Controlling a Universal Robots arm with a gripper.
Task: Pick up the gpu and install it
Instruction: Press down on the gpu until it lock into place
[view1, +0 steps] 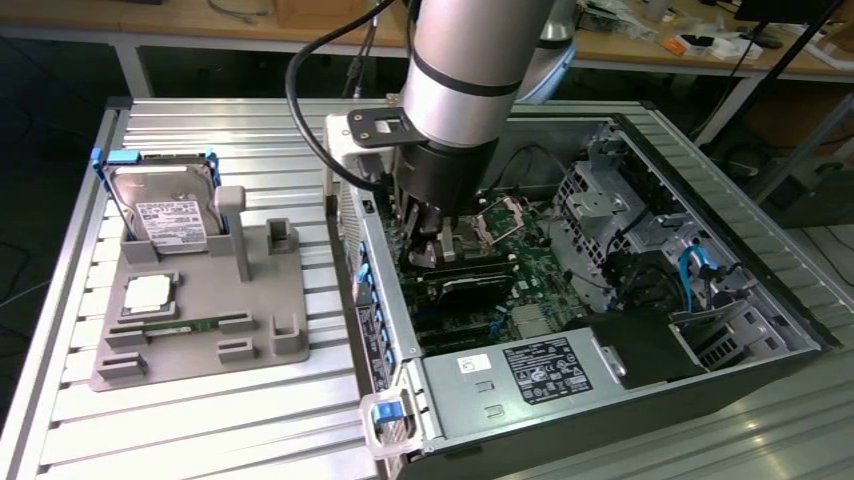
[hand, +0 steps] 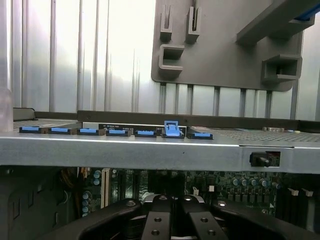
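Power supply label (view1: 541, 368) sits closest to the exterior camera, at the near end of the open PC case (view1: 747, 330). Further in, the gripper (view1: 434, 235) is down inside the case, right over the motherboard (view1: 534, 275).

Looks like the gpu (view1: 461, 272) is just below and slightly nearer than the fingertips: a flat black card lying across the board, long axis running from the exterior view's left toward its right, left end at the case's slotted rear wall (view1: 367, 300). I think it's sitting at its slot already, but the arm hides part of it, so don't quote me.

In the wrist view the two black fingers (hand: 157, 222) are drawn close together; whether they're pinching the card's edge I can't tell.

Off to the exterior view's left, the grey parts tray (view1: 274, 345) has the hard drive (view1: 167, 215) standing in it.
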